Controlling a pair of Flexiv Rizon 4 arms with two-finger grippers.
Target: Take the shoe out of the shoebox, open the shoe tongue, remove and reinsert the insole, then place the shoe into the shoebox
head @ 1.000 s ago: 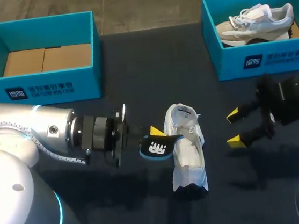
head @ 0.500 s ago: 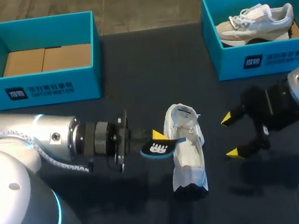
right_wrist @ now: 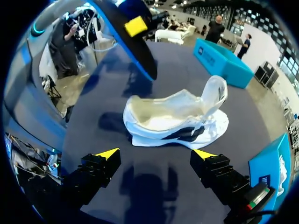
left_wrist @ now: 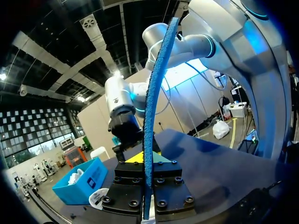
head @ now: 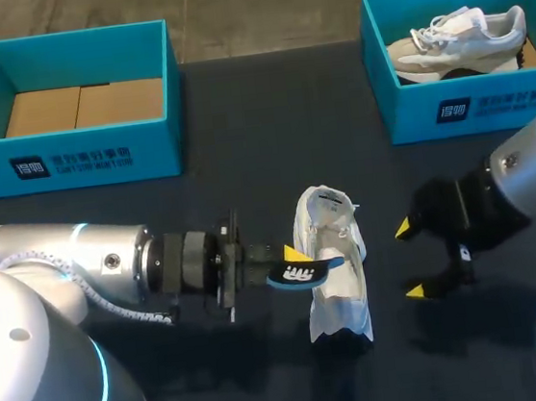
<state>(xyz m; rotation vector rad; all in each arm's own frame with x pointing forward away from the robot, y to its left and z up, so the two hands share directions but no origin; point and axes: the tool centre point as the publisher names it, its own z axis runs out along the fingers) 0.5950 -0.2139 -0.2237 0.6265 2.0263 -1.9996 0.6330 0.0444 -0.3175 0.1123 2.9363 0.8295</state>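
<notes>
The left jaws are clamped on a blue insole [head: 303, 272], which the left wrist view shows edge-on [left_wrist: 150, 116], pinched between the two black finger blocks and rising straight out ahead of them. From above, the insole's black upper face with its white mark reaches over the near side of a white sneaker [head: 334, 270]. The right wrist view shows the insole [right_wrist: 128, 42] raised above the worktop [head: 268, 113] and not touching the shoe.

The sneaker [right_wrist: 175, 119] rests sole-down in the middle of the dark worktop, between the two arms. Its tongue [right_wrist: 216, 93] is pulled up and forward toward the toe, and the pale interior lies open.

The right jaws stand wide apart, holding nothing. Their yellow fingertips [head: 403, 229] hover just off the sneaker's other side, aimed at it. In the right wrist view one fingertip [right_wrist: 108, 153] lines up with the heel end and the other with the toe end, both short of the shoe.

Two teal shoeboxes sit along the far edge of the worktop. The left shoebox [head: 70, 163] holds only brown cardboard [head: 83, 105]. The right shoebox [head: 475, 107] holds a second sneaker [head: 458, 38], white and beige, lying on its side.
</notes>
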